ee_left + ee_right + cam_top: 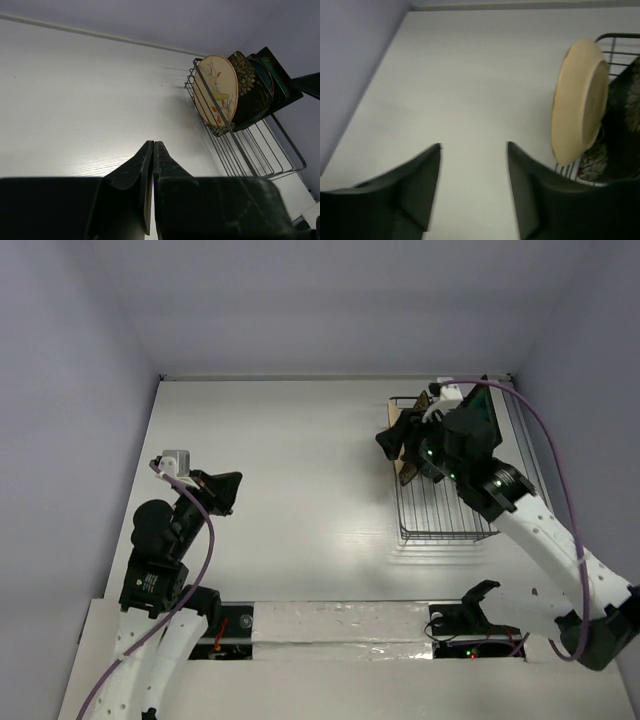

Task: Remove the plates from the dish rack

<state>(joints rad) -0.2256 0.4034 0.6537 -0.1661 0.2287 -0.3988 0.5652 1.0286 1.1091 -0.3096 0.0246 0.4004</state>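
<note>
White worktop point(300, 460) carries a grey wire dish rack point(445, 520) at its far right corner. The plates stand on edge, packed together at the rack's far end. Leftmost is a round tan plate point(216, 89) with leaf marks. Behind it is a dark square plate point(248, 85) with pale flowers, then a round teal plate point(264, 75), mostly hidden, and a square teal plate point(482, 408). The right arm point(530, 525) reaches forward over the rack. The right fingers point(425, 175) are spread apart, grasping nothing, just left of the tan plate and not touching it. The left arm point(165, 540) is folded near the worktop's left edge, well apart from the rack. The left fingers point(145, 165) are clenched together on nothing.
</note>
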